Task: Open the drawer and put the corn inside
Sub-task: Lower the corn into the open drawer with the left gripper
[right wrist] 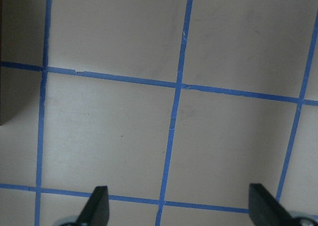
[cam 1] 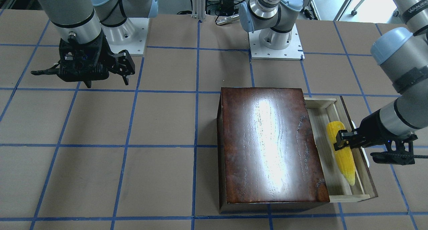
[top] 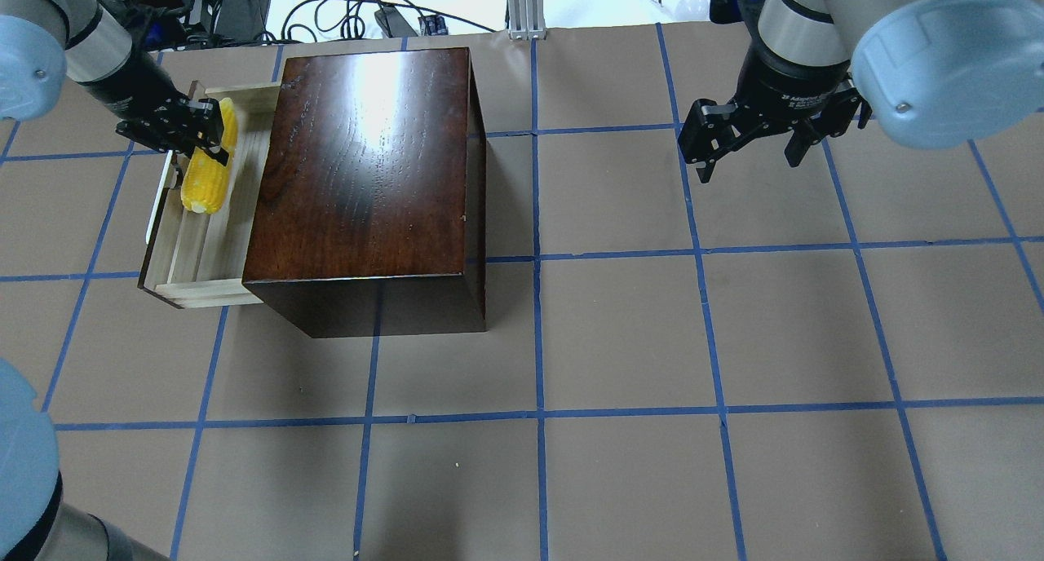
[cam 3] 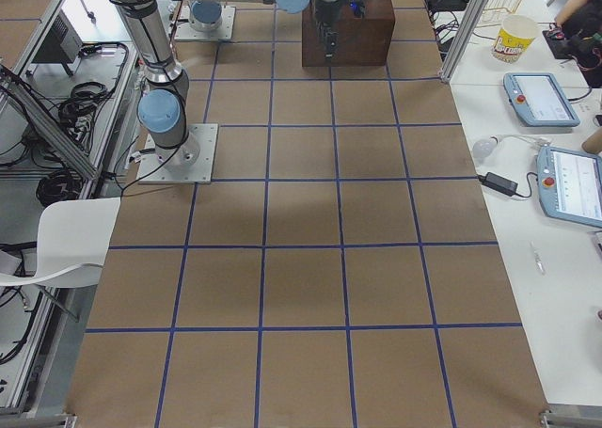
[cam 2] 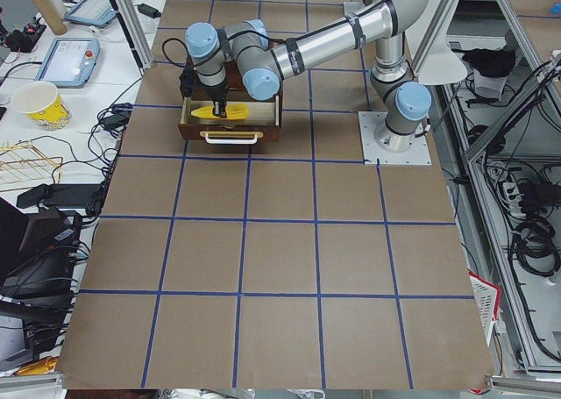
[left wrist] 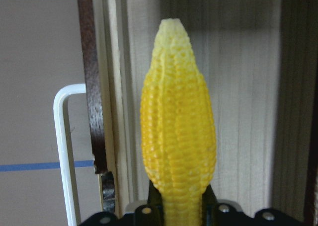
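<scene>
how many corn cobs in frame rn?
1. The corn is in the open drawer, gripped by the left end effector. Whether it touches the drawer floor is unclear. The inside of the box is hidden, so more cobs can't be ruled out.

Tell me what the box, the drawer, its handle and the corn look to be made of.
The box: wood, dark reddish-brown and glossy; grain lines and a bright glare show. The drawer: pale unfinished-looking wood, matte, straight grain. The handle: smooth white, plastic or painted metal, cannot tell. The corn: likely moulded plastic; uniform bumpy kernels, slight sheen.
</scene>
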You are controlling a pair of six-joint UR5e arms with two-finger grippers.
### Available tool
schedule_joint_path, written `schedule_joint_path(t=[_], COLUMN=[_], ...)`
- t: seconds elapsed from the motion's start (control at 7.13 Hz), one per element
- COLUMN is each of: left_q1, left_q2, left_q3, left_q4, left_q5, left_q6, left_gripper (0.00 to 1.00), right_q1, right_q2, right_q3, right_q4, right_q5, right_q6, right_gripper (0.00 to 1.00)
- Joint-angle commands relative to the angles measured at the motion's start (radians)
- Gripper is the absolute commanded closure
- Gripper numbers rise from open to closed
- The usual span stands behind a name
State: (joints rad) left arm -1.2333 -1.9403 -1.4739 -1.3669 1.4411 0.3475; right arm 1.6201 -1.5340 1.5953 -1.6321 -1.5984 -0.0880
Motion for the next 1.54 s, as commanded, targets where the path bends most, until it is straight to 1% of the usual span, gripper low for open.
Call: schedule_joint_path(t=[0.0,0.14,0.28,0.42,0.56,0.84,1.12,1.26,1.4], left_q1=[0.000,0.000,0.000,-0.002,-0.002,-0.008,-0.011,-0.011,-0.018], left_q2=[-0.031,-0.035,-0.035,-0.035,-0.034,-0.019,0.010,0.030,0.046], left_q3=[-0.003,-0.008,-0.008,-0.008,-0.008,-0.006,0.006,0.023,0.061], left_q4=[0.028,0.028,0.028,0.026,0.026,0.019,-0.004,-0.041,-0.108], left_q5=[-0.030,-0.031,-0.031,-0.031,-0.031,-0.031,-0.025,-0.022,-0.016], left_q6=[0.005,0.001,0.005,0.004,0.004,0.001,-0.010,-0.016,-0.054], left_gripper=[0.88,0.66,0.41,0.21,0.11,0.00,0.00,0.00,0.00], right_q1=[0.001,0.001,0.001,0.001,-0.002,-0.002,-0.002,-0.002,-0.002], right_q2=[0.000,0.000,0.000,0.000,0.000,0.000,0.000,0.000,0.000], right_q3=[0.000,0.000,0.000,0.000,0.000,0.000,0.000,0.000,0.000], right_q4=[0.000,0.000,0.000,0.000,0.000,0.000,0.000,0.000,0.000], right_q5=[0.000,0.000,0.000,0.000,0.000,0.000,0.000,0.000,0.000], right_q6=[-0.001,0.001,-0.001,0.001,0.001,-0.001,-0.001,0.001,0.001], right_gripper=[0.00,0.00,0.00,0.00,0.00,0.00,0.00,0.00,0.00])
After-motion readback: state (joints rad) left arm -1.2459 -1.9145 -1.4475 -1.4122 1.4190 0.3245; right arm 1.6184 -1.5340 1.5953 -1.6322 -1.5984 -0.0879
